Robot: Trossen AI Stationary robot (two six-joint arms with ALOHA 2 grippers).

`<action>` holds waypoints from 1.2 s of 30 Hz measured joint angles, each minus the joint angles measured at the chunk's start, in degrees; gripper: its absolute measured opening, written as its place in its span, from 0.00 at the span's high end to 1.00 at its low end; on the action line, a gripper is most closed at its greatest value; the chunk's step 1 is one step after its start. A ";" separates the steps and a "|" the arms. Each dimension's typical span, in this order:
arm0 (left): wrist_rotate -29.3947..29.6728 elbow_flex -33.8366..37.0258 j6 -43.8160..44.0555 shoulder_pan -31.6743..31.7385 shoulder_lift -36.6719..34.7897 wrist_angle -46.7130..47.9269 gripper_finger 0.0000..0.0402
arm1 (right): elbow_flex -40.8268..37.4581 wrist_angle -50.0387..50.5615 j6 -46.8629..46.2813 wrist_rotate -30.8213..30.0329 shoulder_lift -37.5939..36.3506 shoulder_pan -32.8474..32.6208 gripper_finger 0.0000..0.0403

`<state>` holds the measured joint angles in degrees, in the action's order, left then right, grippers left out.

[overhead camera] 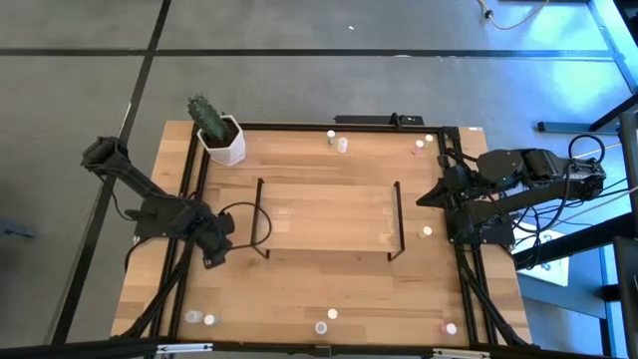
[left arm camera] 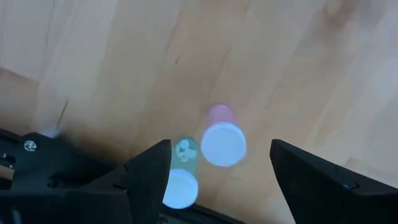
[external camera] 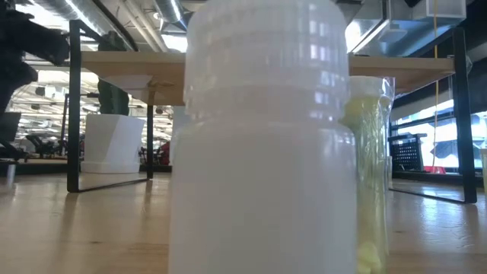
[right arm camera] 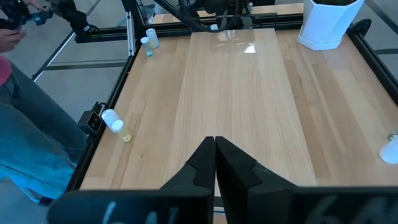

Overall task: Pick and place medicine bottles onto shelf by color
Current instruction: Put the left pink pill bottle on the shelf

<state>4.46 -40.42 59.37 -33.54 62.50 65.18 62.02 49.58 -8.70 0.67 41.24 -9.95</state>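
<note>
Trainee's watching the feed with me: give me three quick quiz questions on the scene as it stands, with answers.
1. True or false: the left gripper is open above a pink bottle.
2. Which stands beside that bottle? A) a pale green bottle B) a yellow bottle C) the cactus pot
3. Fill in: the right gripper's fingers are ____.

Key: 1 true; 2 A; 3 shut, holding nothing, at the table's right edge.

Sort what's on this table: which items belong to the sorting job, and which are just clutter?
Job: medicine bottles scattered around the table edges, e.g. a pink one and a green one below the open left pincer; shelf, bare.
Clutter: cactus pot.
</note>
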 joint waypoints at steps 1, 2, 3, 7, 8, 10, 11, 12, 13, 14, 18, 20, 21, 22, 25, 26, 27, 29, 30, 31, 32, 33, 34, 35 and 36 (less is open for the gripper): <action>-0.26 0.43 -0.02 0.26 0.00 -0.41 0.33 | 0.00 0.00 0.01 0.00 0.01 -0.01 0.96; -0.61 0.87 -0.02 0.53 0.00 -0.86 0.33 | 0.00 0.00 -0.01 0.00 -0.01 0.01 0.96; -0.90 1.37 -0.04 0.74 0.00 -1.44 0.33 | 0.00 0.00 -0.03 0.00 0.01 -0.01 0.96; -1.12 3.25 -0.06 1.07 0.00 -4.07 0.33 | 0.00 0.00 -0.02 0.00 0.01 0.00 0.96; -1.12 3.67 -0.06 1.07 0.00 -4.72 0.33 | 0.00 0.00 -0.03 0.00 0.01 -0.01 0.96; -1.13 4.59 -0.06 1.07 0.00 -6.24 0.33 | 0.00 0.00 0.03 0.00 0.01 -0.01 0.96; -1.14 5.07 -0.06 1.07 0.00 -7.04 0.33 | 0.00 0.00 0.00 0.00 0.01 0.00 0.96; -1.14 5.45 -0.02 1.07 0.00 -7.64 0.33 | 0.00 0.00 -0.03 0.00 0.01 -0.01 0.96; -1.14 5.76 0.00 1.07 0.00 -8.04 0.33 | 0.00 0.00 -0.01 -0.01 0.01 -0.01 0.96; -1.14 5.91 0.00 1.07 0.00 -8.19 0.33 | 0.00 0.00 0.03 -0.02 -0.01 0.01 0.96; -1.03 5.99 0.05 1.07 0.00 -8.24 0.35 | 0.00 0.00 -0.01 0.00 0.01 0.00 0.96; -1.03 5.99 0.05 1.07 0.00 -8.21 0.37 | 0.00 0.00 0.01 -0.01 0.00 -0.01 0.96; -1.03 5.99 0.05 1.07 0.00 -8.21 0.39 | 0.00 0.00 -0.03 0.00 0.01 0.01 0.96; -1.01 5.99 0.09 1.07 0.00 -8.17 0.40 | 0.00 0.00 -0.03 0.00 0.01 -0.01 0.96; -1.05 5.99 0.48 1.07 0.00 -7.83 0.46 | 0.00 0.00 0.00 0.00 0.01 -0.01 0.96; -1.09 5.99 0.49 1.07 0.00 -7.82 0.48 | 0.00 0.00 -0.03 0.00 0.01 0.01 0.96; -1.14 5.99 0.49 1.07 0.00 -7.82 0.50 | 0.00 0.00 -0.01 -0.01 0.00 0.00 0.96; -1.15 5.99 0.51 1.07 0.00 -7.82 0.54 | 0.00 0.00 0.01 0.00 0.01 -0.01 0.96; -1.17 5.99 0.51 1.07 0.00 -7.82 0.56 | 0.00 0.00 -0.03 0.00 -0.01 -0.01 0.96; -1.17 5.99 0.53 1.07 0.00 -7.82 0.58 | 0.00 0.00 -0.03 0.00 0.01 -0.01 0.96; -1.17 5.99 0.53 1.07 0.00 -7.82 0.60 | 0.00 0.00 0.02 -0.02 0.01 0.01 0.96; -1.17 5.99 0.55 1.07 0.00 -7.82 0.61 | 0.00 0.00 0.03 0.00 0.01 0.01 0.96; -1.19 5.99 0.73 1.07 0.00 -7.82 0.63 | 0.00 0.00 -0.01 -0.01 0.01 0.00 0.96; -1.19 5.99 1.23 1.07 0.00 -7.82 0.65 | 0.00 0.01 -0.03 -0.01 0.00 -0.01 0.96; -1.19 5.99 1.81 1.07 0.00 -7.83 0.66 | 0.00 0.00 -0.02 0.00 0.01 -0.01 0.96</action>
<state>3.27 -34.44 61.18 -32.47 62.50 57.36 62.02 49.58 -8.72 0.67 41.25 -9.96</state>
